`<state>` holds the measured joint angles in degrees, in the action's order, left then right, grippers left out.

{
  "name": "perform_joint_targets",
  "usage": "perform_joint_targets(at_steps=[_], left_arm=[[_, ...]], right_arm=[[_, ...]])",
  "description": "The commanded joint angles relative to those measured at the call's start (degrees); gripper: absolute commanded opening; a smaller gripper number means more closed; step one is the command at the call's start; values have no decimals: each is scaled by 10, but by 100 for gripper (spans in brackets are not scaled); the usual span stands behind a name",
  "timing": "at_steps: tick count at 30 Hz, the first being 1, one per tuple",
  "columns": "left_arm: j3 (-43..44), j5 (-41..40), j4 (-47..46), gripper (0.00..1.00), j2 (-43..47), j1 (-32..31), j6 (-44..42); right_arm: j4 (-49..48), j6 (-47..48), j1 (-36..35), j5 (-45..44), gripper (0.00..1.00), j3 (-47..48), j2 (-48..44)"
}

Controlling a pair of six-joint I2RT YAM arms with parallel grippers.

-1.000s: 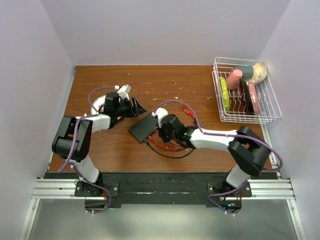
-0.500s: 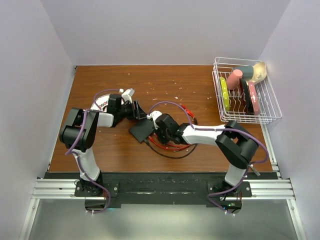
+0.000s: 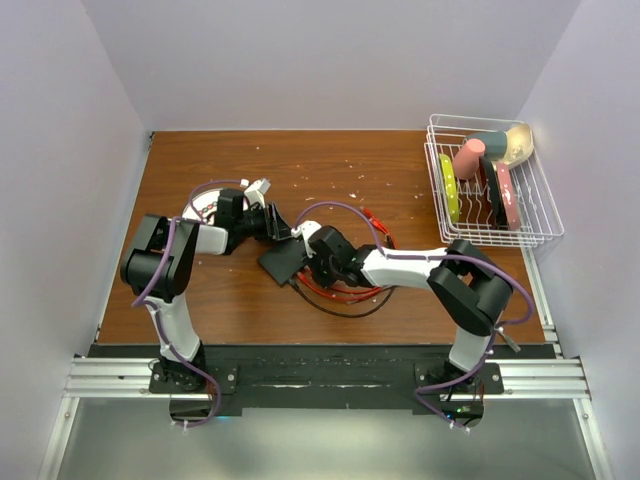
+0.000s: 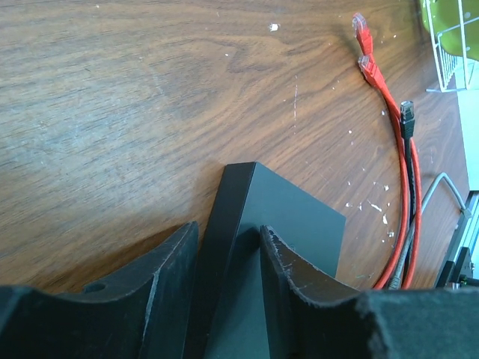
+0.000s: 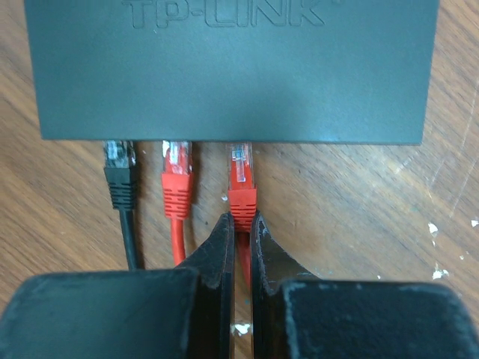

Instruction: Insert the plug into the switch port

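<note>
right hand [image 5: 239,221] pinches the red plug [image 5: 241,188] at the switch [image 5: 232,75] (left hand [image 4: 226,230] straddles its corner).

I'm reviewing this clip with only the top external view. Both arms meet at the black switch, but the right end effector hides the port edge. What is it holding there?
Observer: In the right wrist view, the right end effector is shut on the rear of a red plug. The plug's tip is at the port edge of the switch, beside a second red plug and a black plug. I cannot tell whether it is fully seated.
Operator: Is the left end effector actually on the switch?
Observer: Yes. The left wrist view shows the left end effector straddling one edge of the switch near a corner, with a finger on each side.
</note>
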<state>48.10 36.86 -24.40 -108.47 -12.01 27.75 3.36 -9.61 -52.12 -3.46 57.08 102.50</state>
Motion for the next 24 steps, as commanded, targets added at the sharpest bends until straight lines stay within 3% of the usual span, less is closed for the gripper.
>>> perform_joint_targets(at_steps=[1,11,24], left_arm=[[12,15,-14,42,-7,2,-17],[14,17,-11,41,-9,3,-18],[15,25,-8,40,-3,3,-18]], right_arm=[[3,-8,-4,9,0,18,10],[4,-27,-3,-40,0,20,4],[37,-38,-3,-37,0,55,24]])
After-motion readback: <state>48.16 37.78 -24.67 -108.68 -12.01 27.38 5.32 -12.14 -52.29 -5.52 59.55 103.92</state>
